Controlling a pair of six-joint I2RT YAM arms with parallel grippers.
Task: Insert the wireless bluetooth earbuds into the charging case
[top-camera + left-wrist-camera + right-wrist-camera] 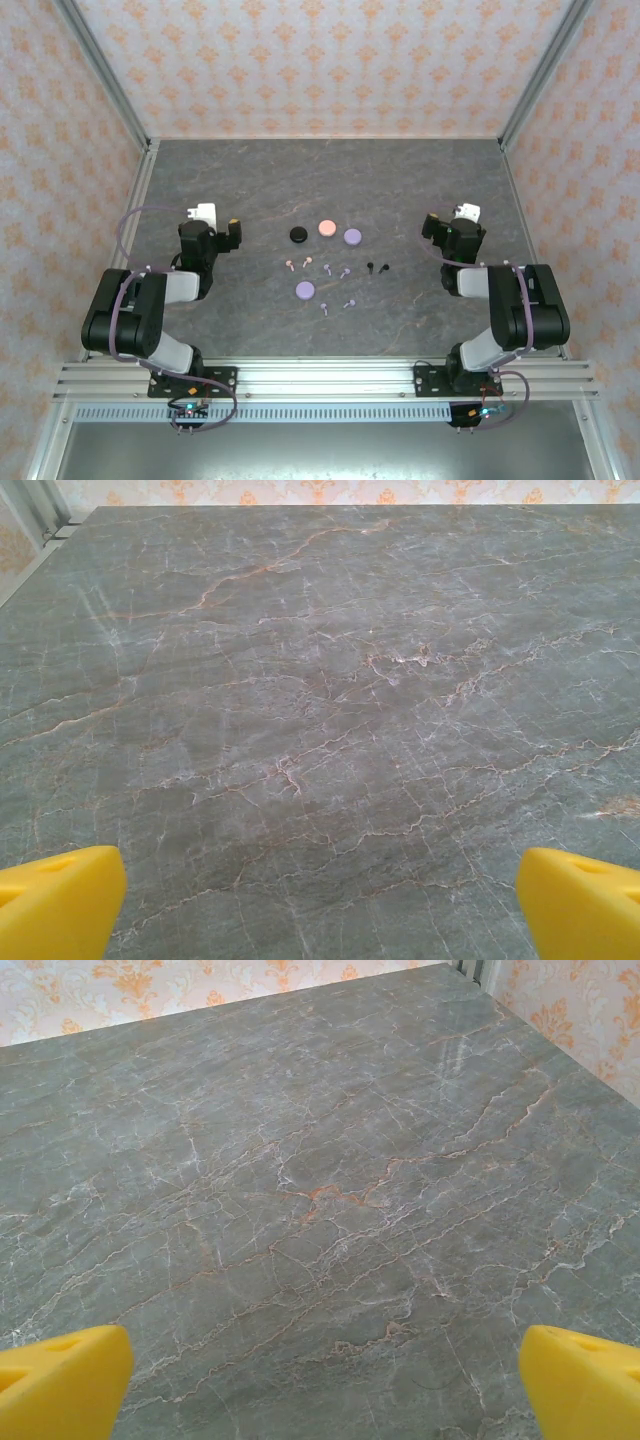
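The earbuds lie in pairs mid-table in the top view: two pink (298, 263), two black (376, 268), and lavender ones (336, 270) with another lavender pair (337, 304) nearer me. The round charging cases are a black disc (298, 234), a pink disc (326, 227), a lavender disc (352, 236) and a second lavender disc (305, 290). My left gripper (224, 228) rests left of them and my right gripper (438, 224) right of them. Both are open and empty. In the wrist views the left gripper (320, 908) and right gripper (320, 1388) show yellow fingertips (60, 900) (580, 1380) spread wide over bare table.
The grey marbled table (250, 180) is walled by patterned panels with metal posts (135, 140) at the back corners. The left wrist view looks over bare tabletop (320, 680) toward the far wall, and the right wrist view over bare tabletop (320, 1160) likewise.
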